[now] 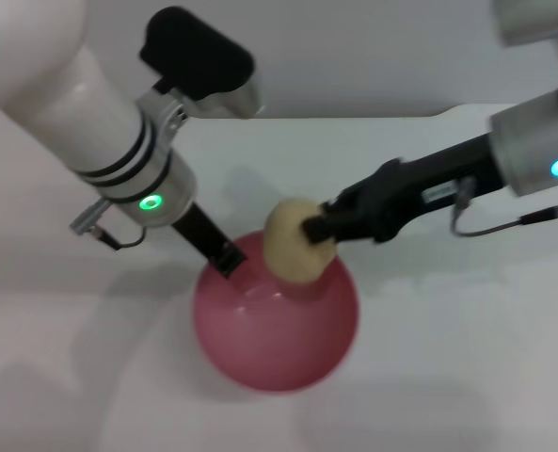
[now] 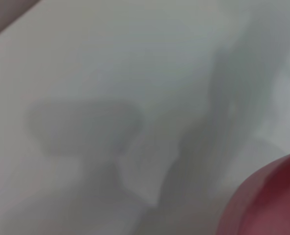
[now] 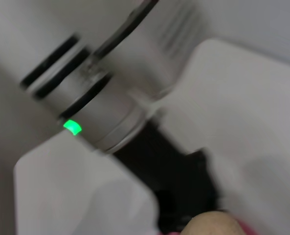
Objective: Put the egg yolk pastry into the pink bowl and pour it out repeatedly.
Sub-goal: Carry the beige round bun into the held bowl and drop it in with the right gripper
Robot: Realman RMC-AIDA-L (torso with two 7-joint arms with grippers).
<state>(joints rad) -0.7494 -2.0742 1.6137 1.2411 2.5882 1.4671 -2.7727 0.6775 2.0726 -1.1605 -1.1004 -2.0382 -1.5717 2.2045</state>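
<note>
The pink bowl (image 1: 277,325) is held up over the white table in the head view, and its edge shows in the left wrist view (image 2: 272,200). My left gripper (image 1: 224,259) is shut on the bowl's far-left rim. My right gripper (image 1: 314,229) is shut on the pale tan egg yolk pastry (image 1: 295,241) and holds it just above the bowl's far rim. The pastry's top also shows in the right wrist view (image 3: 213,224), with the left arm's wrist (image 3: 93,105) behind it.
The white table (image 1: 448,377) stretches around the bowl, with its far edge (image 1: 354,115) behind both arms. A thin cable (image 1: 495,221) hangs under the right arm.
</note>
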